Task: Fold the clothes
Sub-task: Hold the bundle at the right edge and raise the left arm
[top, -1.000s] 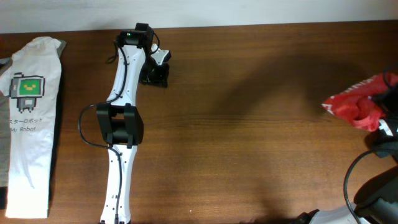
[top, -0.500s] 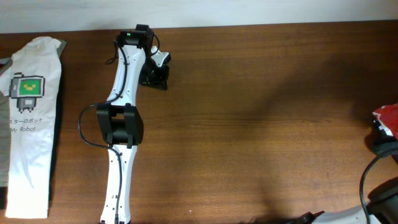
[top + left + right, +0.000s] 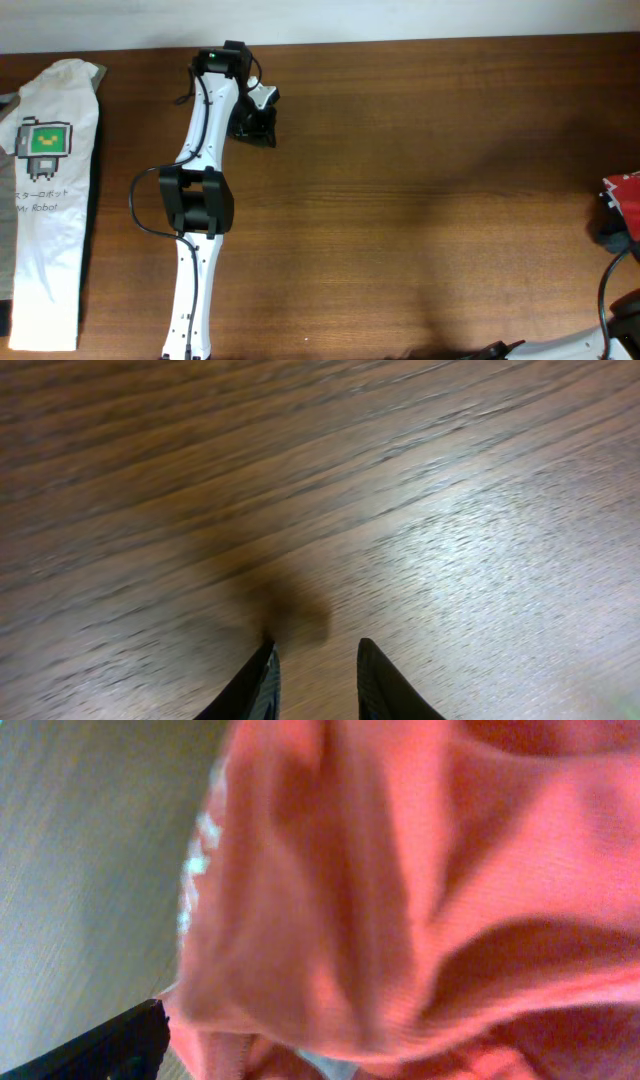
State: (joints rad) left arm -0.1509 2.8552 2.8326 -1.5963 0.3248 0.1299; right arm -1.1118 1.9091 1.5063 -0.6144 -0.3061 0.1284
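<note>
Only a corner of the red-orange clothes [image 3: 625, 192] shows in the overhead view, at the table's right edge. In the right wrist view the same crumpled fabric [image 3: 400, 870] fills the frame, with a bit of white print at its left fold. My right gripper [image 3: 320, 1065] is open. One dark finger [image 3: 120, 1045] stands far out at the lower left, and the cloth drapes over the gap and hides the other finger. My left gripper [image 3: 258, 120] hovers near the table's back, far from the clothes. Its jaws [image 3: 315, 650] are a little open over bare wood, with nothing between them.
A white T-shirt with a green pixel-robot print [image 3: 45, 200] lies folded lengthwise along the left edge, over a grey cloth [image 3: 5, 240]. The left arm [image 3: 195, 200] stretches from the front edge toward the back. The right arm's dark cable [image 3: 610, 300] curls at the lower right.
The red clothes moved right, almost out of the overhead view, and the right jaws have opened. The left gripper shifted slightly right and opened a little.
</note>
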